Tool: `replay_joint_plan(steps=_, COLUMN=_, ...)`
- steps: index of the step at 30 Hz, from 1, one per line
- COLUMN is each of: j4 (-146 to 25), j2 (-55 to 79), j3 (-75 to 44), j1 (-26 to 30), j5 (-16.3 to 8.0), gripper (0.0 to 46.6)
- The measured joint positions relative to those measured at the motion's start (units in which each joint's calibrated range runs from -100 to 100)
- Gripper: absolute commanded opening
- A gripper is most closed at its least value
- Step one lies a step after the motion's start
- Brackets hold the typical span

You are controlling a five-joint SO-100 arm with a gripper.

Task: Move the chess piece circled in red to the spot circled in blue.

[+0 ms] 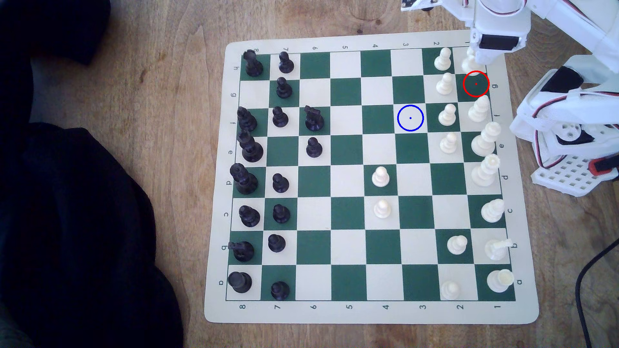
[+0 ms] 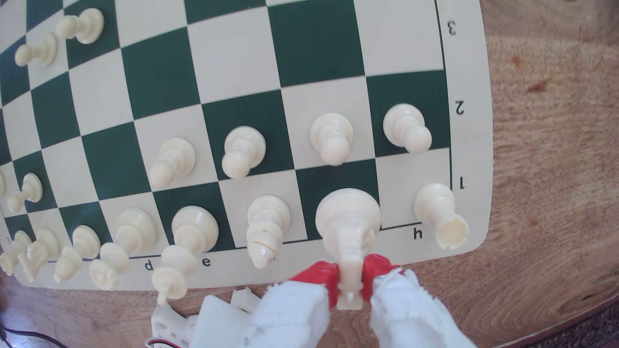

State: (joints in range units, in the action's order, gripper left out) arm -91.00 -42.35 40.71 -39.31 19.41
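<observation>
- Dark cloth covers the wooden table at the exterior view's left, clear of the chess board.
- Black pieces stand on the 8, 7 and 6 files on the board's left side in the exterior view, among them a black knight on a green square.
- The spot, a cream square ringed in blue with a centre dot, is unoccupied. A cream pawn stands one square to its right in the exterior view.
- The red-ringed green square near the board's right edge in the exterior view is bare. The white arm hangs just above it in that view.
- Wrist view: the gripper has its red fingertips pressed against both sides of the cream knight, pinching it at the head.
- The knight's round base points away from the gripper, over a green edge square, between the bishop and the rook.
- The knight is well apart from the spot.
</observation>
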Motion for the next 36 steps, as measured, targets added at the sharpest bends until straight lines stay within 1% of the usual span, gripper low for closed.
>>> replay_joint_plan(steps=1, j4=0.0, j2=0.0, j3=-1.3, j1=2.7, j5=-1.1, gripper=0.2)
replay_joint_plan(steps=3, j4=0.1, j2=0.0, j3=-1.7, j1=4.3, j5=-2.0, gripper=0.2)
replay_joint_plan(steps=5, j4=0.1, j2=0.0, j3=-1.7, j1=7.2, j5=-3.7, gripper=0.2)
replay_joint_plan(steps=6, j4=0.3, j2=0.0, j3=-1.7, j1=11.2, j5=-5.1, gripper=0.2)
replay_joint_plan(steps=9, j4=1.9, j2=1.0, j3=-1.7, j1=14.2, j5=-7.5, gripper=0.2)
replay_joint_plan(steps=10, j4=3.3, j2=2.2, j3=-1.7, j1=16.4, j5=-8.4, gripper=0.2)
replay_joint_plan(steps=12, j4=4.6, j2=3.5, j3=-1.7, j1=17.8, j5=-9.5, gripper=0.2)
replay_joint_plan(steps=14, j4=6.9, j2=6.5, j3=-1.7, j1=19.5, j5=-11.3, gripper=0.2)
replay_joint_plan(steps=18, j4=8.8, j2=9.0, j3=-1.7, j1=21.8, j5=-13.1, gripper=0.2)
replay_joint_plan(steps=19, j4=9.6, j2=10.1, j3=-1.7, j1=22.6, j5=-14.1, gripper=0.2)
replay_joint_plan(steps=21, j4=10.4, j2=10.8, j3=-1.7, j1=23.4, j5=-14.8, gripper=0.2)
replay_joint_plan(steps=25, j4=14.3, j2=14.2, j3=-1.7, j1=24.9, j5=-17.6, gripper=0.2)
replay_joint_plan(steps=28, j4=15.7, j2=16.1, j3=-1.7, j1=25.1, j5=-18.4, gripper=0.2)
replay_joint_plan(steps=36, j4=17.6, j2=21.3, j3=-1.7, j1=25.1, j5=-18.6, gripper=0.2)
